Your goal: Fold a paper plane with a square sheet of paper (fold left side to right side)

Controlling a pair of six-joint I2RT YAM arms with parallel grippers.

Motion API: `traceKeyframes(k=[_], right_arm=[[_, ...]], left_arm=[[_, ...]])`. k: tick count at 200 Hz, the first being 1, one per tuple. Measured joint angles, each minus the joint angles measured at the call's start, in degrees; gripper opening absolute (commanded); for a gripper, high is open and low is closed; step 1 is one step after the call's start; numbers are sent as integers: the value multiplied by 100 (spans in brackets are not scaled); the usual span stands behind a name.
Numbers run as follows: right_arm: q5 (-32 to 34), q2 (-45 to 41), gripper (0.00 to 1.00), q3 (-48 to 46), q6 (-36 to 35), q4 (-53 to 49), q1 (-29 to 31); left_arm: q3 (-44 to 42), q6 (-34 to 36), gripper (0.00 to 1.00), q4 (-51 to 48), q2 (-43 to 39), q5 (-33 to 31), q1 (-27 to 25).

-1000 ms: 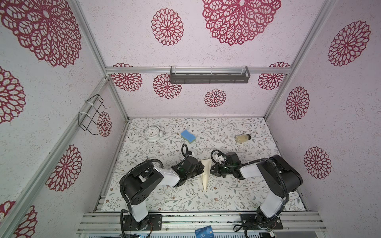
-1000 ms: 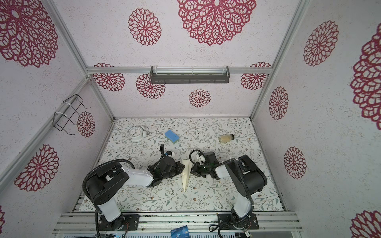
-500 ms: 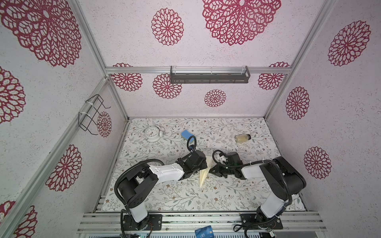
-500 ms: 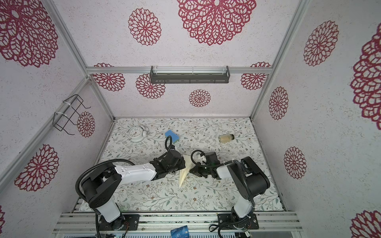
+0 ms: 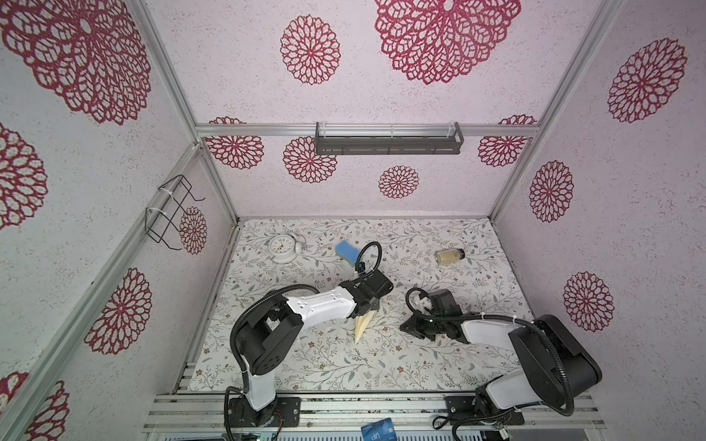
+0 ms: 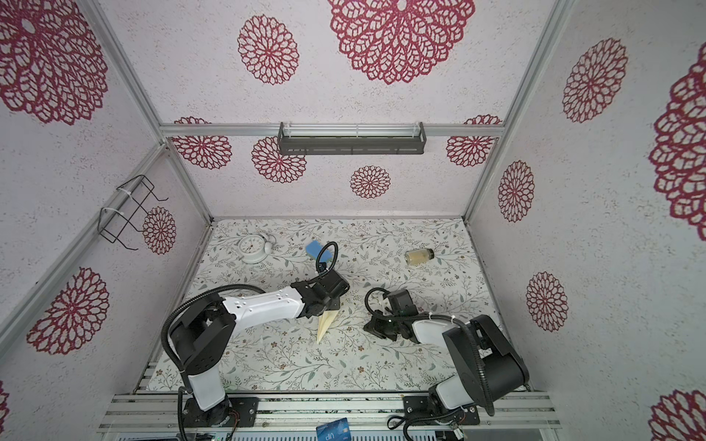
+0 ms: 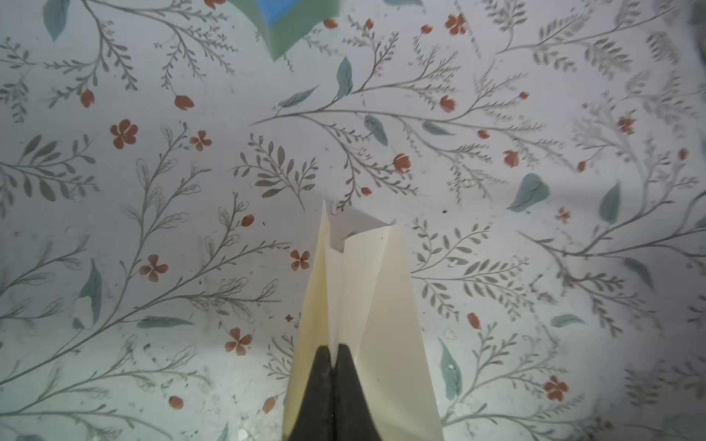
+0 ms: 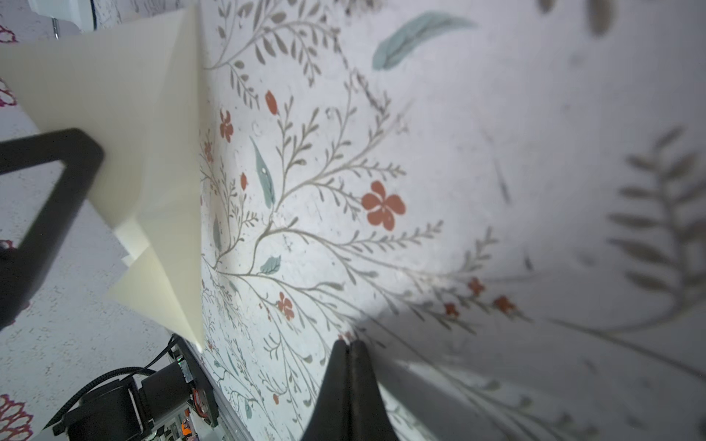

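The paper plane (image 5: 361,328) is pinched in the left end effector (image 7: 334,349); the right end effector (image 8: 348,345) is pressed together, empty; best lowered gently, without crushing the flaps.

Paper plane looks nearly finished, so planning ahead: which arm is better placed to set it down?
Left, probably: left gripper is shut on the paper plane; right gripper is shut, empty.

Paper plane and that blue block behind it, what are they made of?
The paper plane looks like thin matte cream paper: sharp creases and layered flaps show. The blue block seems a foam sponge with a green layer, maybe a scrubbing side; its texture is too blurred to tell.
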Motion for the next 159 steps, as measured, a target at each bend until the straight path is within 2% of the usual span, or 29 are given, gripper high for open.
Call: traceKeyframes(k=[13, 25, 72, 111, 159], right_arm=[[7, -33, 0, -28, 0, 2, 50], [4, -46, 0, -50, 0, 7, 81], [7, -48, 0, -50, 2, 9, 133], [9, -46, 0, -50, 7, 11, 149], [24, -37, 0, -50, 52, 61, 192]], left_arm=[[-46, 35, 25, 4, 68, 2, -2], [-125, 15, 36, 35, 74, 22, -4], [-420, -46, 55, 164, 74, 87, -11], [-455, -59, 62, 184, 76, 101, -22], [-249, -13, 64, 107, 310, 85, -101]])
